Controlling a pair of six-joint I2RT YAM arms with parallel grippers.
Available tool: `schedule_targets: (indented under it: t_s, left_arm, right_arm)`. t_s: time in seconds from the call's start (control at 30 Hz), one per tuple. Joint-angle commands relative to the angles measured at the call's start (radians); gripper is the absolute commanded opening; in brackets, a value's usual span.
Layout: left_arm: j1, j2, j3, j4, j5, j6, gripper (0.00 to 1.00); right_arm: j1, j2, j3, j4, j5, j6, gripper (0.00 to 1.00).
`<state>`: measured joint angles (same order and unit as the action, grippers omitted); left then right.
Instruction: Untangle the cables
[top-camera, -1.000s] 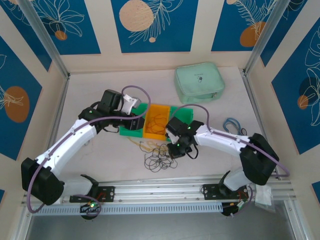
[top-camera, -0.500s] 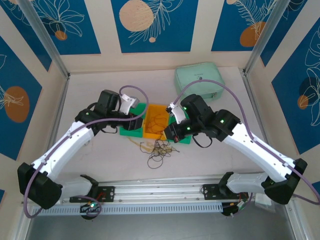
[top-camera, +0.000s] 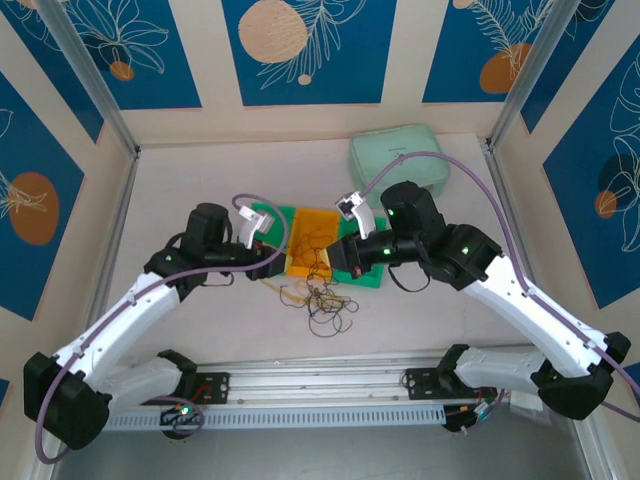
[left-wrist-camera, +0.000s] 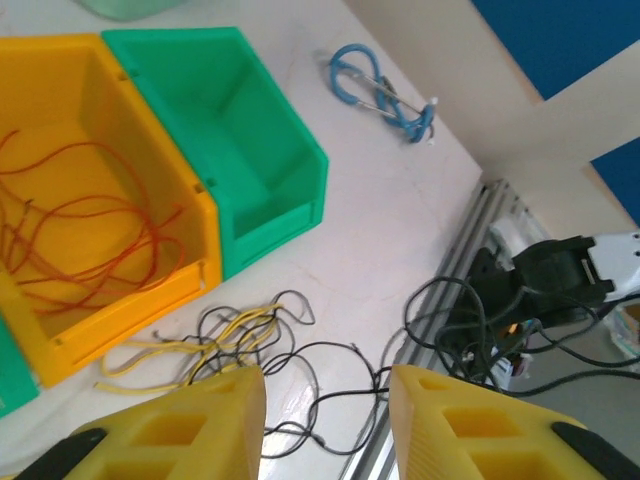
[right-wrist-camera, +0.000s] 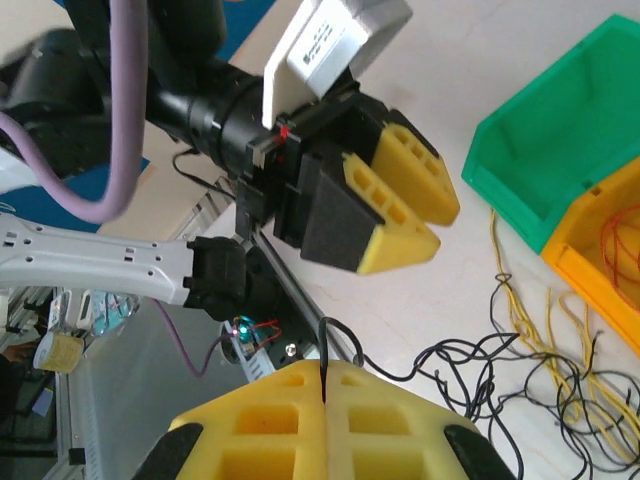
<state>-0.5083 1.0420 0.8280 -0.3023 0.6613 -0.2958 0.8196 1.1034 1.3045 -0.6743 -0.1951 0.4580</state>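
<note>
I judged the job roughly a third done. The thin orange cables (left-wrist-camera: 80, 230) lay loose inside the orange plastic bin (left-wrist-camera: 130, 315), apart from the others, so that colour looked sorted. On the pale table (top-camera: 200, 180), just outside the orange bin's near wall, the thin black cables (top-camera: 322, 298) and the thin pale yellow cables (left-wrist-camera: 170, 350) lay knotted into one heap. The yellow ones lay nearest the bin and the black loops spread away from it. The green plastic bin (left-wrist-camera: 240, 140) touching the orange bin's side held nothing that I could see. My right gripper (right-wrist-camera: 323, 385) hung over that heap with its yellow fingers pressed fully together on a single black strand, which ran out from between them. My left gripper (left-wrist-camera: 327, 400) hovered on the same near side of the orange bin, its jaws partly apart and empty. What I reckoned was left was pulling black from yellow and binning each.
</note>
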Motion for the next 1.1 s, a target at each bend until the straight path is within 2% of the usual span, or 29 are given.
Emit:
schedule_targets:
  t_s: [0.0,0.2,0.47,0.7,1.07]
  left_arm:
    - [-0.047,-0.022,-0.059,0.204,0.058,-0.055,0.39]
    - [-0.112,0.018,-0.144,0.234,-0.008,-0.005,0.44]
    - [-0.153,0.117,-0.208,0.24,-0.118,0.042,0.44]
    - [-0.195,0.16,-0.213,0.283,-0.156,0.066,0.44]
    - [-0.235,0.265,-0.203,0.376,-0.157,0.072,0.44]
  right_arm:
    - [-0.015,-0.019,-0.04,0.085,-0.017,0.037,0.0]
    - [-0.059,-0.026,-0.071,0.143,-0.071,0.132,0.0]
    - [-0.129,-0.07,-0.124,0.159,-0.128,0.224,0.0]
    - [-0.158,-0.089,-0.162,0.19,-0.165,0.26,0.0]
    - [-0.174,-0.086,-0.175,0.201,-0.184,0.266,0.0]
